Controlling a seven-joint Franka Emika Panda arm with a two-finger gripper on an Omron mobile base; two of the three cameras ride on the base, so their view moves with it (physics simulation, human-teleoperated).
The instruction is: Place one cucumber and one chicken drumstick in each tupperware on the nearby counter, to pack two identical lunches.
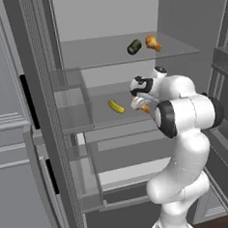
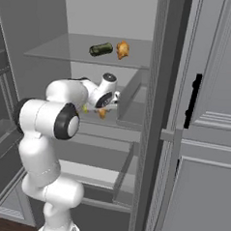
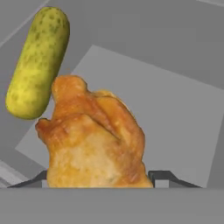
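My gripper (image 3: 100,179) reaches into the open fridge at the middle shelf (image 1: 101,118) and is shut on a chicken drumstick (image 3: 94,140), whose orange-brown meat fills the space between the two finger tips. The same drumstick (image 1: 144,108) peeks out under the hand (image 2: 102,113). Just left of it on that shelf lies the yellowish-green cucumber (image 1: 116,106) (image 3: 38,61), free and apart from the fingers. On the upper shelf a dark green cucumber (image 1: 134,46) (image 2: 101,49) lies beside a second drumstick (image 1: 152,42) (image 2: 122,49). The tupperware and the counter are out of view.
The fridge door (image 1: 43,116) stands open on the left with bins on its inner side. The glass upper shelf (image 1: 178,47) hangs close above the hand. Drawers (image 1: 124,154) sit below the middle shelf. Grey cabinet fronts (image 2: 208,142) flank the fridge.
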